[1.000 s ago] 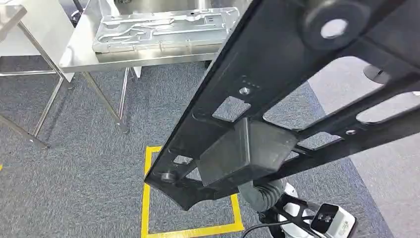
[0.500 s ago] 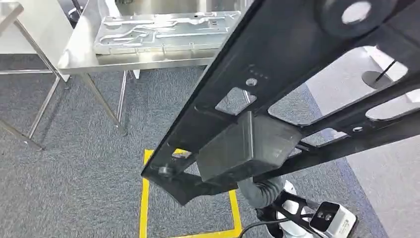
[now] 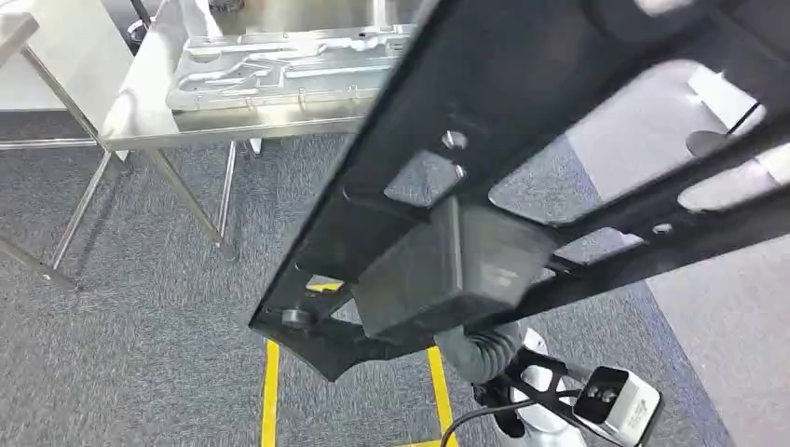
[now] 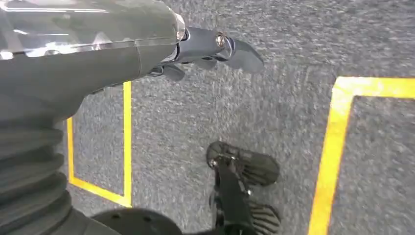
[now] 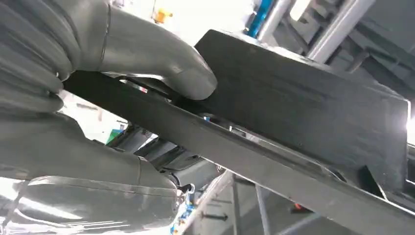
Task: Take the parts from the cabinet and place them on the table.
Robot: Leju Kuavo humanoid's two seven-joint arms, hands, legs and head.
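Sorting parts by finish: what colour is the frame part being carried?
Black, matte; the frame part shows best in the head view.

The big frame part (image 3: pixel 522 140) is matt black, with a dark grey block at its near end. The table (image 3: pixel 149 102) at far left is shiny steel, and the pressed plate (image 3: pixel 279 70) on it is pale silver. The carpet (image 3: pixel 140 354) is speckled blue-grey, crossed by yellow tape lines (image 3: pixel 270 391); a paler grey floor strip (image 3: pixel 727 317) lies at right. The left hand (image 4: pixel 215 46) is dark grey.
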